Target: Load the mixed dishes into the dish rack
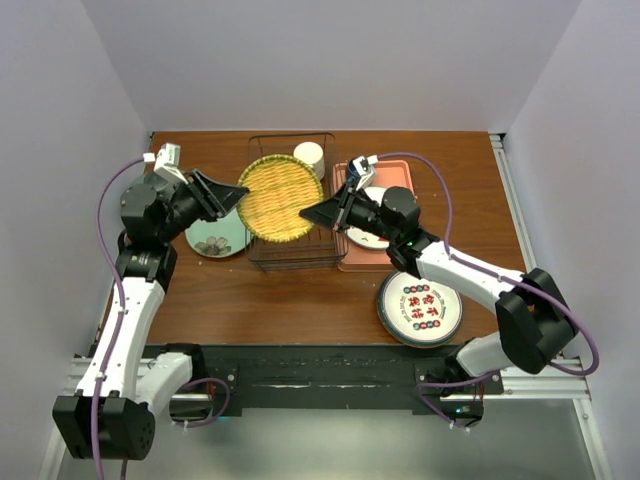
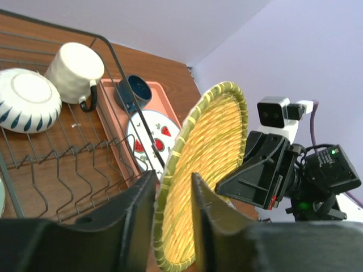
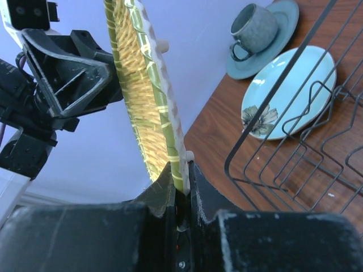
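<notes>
A round yellow plate (image 1: pixel 278 198) is held in the air over the dish rack (image 1: pixel 292 258), above its left and middle part; whether it touches the wires cannot be told. Its face is covered with a woven, basket-like texture in straw yellow and is bordered by a greener, braided rim. From the right wrist, the back is seen to be pale with a faint brownish pattern and small nubs.

From above, the woven face is shown almost as a full circle, so it is turned upward and toward the near side of the table. No long axis is given by the round shape. The line between the two held spots on the rim runs left to right across the table.

The right gripper (image 3: pixel 181 167) is clenched on the plate's right rim, which is seen edge-on rising straight out from between the fingers. The left gripper (image 2: pixel 173 190) is placed at the opposite rim with one finger on each side; whether it presses the rim or has let go cannot be told.

A cream mug (image 2: pixel 74 71) upside down and an upturned bowl (image 2: pixel 28 99) are seen in the rack. A mint-green plate (image 3: pixel 289 90) lies on the table to the rack's left.
</notes>
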Action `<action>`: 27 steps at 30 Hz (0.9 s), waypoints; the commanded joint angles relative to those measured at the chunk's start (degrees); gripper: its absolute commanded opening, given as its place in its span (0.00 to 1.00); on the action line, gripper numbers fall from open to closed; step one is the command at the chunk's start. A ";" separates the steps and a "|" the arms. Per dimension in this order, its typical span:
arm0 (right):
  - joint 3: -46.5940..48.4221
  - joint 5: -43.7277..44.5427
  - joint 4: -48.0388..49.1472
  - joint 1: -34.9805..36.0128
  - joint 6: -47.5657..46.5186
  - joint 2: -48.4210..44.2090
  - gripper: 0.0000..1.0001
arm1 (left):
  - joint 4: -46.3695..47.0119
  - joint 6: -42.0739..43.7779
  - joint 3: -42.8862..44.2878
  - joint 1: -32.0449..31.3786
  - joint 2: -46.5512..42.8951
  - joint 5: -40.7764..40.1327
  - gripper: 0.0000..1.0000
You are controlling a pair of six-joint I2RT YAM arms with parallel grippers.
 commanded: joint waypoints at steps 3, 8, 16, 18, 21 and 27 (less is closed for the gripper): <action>1.86 -1.57 1.96 0.78 0.51 -1.22 0.00 | -1.13 2.62 0.13 -1.53 -0.26 6.79 0.47; 3.70 -4.12 -1.02 0.78 0.78 -1.05 0.00 | -2.43 6.23 0.75 -1.53 0.27 7.67 0.48; 5.90 -9.04 -11.11 0.69 -2.90 -2.45 0.00 | -14.22 16.59 4.88 -1.53 1.33 2.92 0.41; 7.22 -9.39 -14.29 0.78 -4.58 -2.89 0.00 | -14.22 17.39 5.14 -1.53 1.24 4.67 0.34; 9.23 -10.80 -19.82 0.69 -8.09 -2.63 0.00 | -15.01 19.50 5.76 -1.53 1.15 7.05 0.10; 12.06 -11.77 -32.14 0.78 -15.22 -2.62 0.22 | -20.46 25.57 7.52 -1.53 -1.66 4.69 0.00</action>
